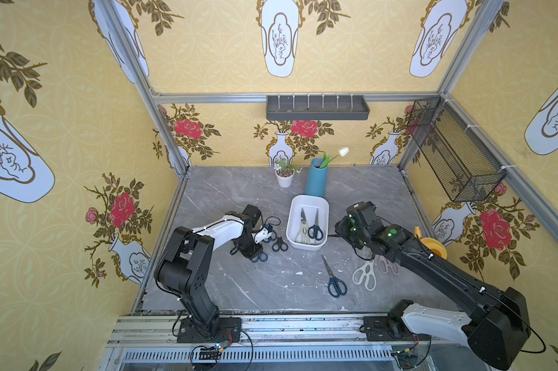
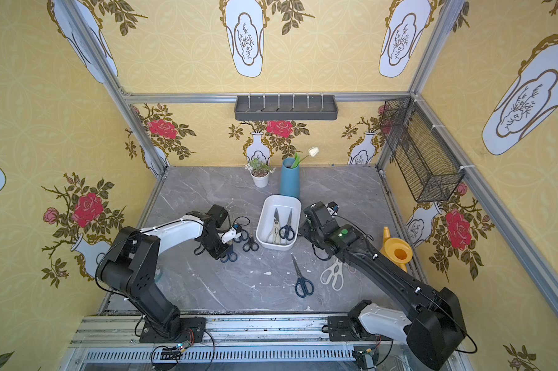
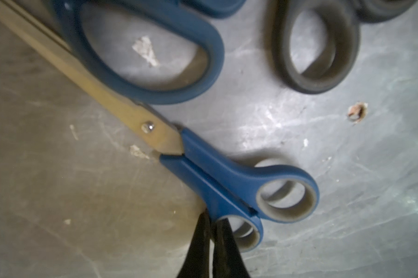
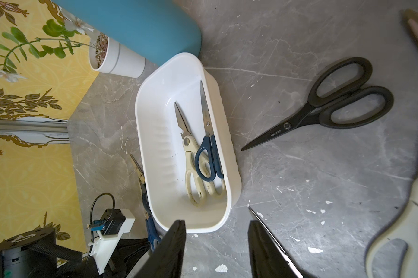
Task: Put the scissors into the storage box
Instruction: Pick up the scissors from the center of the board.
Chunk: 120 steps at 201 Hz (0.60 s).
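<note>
The white storage box stands mid-table and holds cream shears and blue-handled scissors. Left of it lies a cluster of dark-handled scissors. My left gripper points down there, shut on the handle loop of a blue-handled pair. Another blue loop and a dark grey loop lie beside it. My right gripper hovers open and empty by the box's near end. Dark scissors, white shears and pinkish shears lie on the table.
A blue vase and a white plant pot stand just behind the box. A yellow watering can sits by the right wall. A grey wall tray and a black wire basket hang above.
</note>
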Motion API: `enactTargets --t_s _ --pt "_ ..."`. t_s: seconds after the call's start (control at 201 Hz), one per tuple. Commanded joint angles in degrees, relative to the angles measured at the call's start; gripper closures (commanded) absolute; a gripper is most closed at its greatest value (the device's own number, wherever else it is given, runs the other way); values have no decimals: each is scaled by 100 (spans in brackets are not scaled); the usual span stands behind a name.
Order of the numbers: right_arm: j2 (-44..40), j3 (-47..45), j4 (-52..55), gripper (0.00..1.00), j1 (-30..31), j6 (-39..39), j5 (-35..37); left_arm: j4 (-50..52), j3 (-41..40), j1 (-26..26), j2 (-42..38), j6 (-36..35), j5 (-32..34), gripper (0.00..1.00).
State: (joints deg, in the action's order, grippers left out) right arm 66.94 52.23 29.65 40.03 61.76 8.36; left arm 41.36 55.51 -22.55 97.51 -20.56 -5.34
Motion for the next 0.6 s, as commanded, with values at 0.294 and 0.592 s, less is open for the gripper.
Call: enactTargets --t_s 0.294,0.592 --pt "-16 -143 -357 52 -100 -30 45 773 333 535 -1219 -45 -24 100" --pt "45 -118 -399 52 -301 -76 -274 1192 1621 -195 -1128 679 -771 100"
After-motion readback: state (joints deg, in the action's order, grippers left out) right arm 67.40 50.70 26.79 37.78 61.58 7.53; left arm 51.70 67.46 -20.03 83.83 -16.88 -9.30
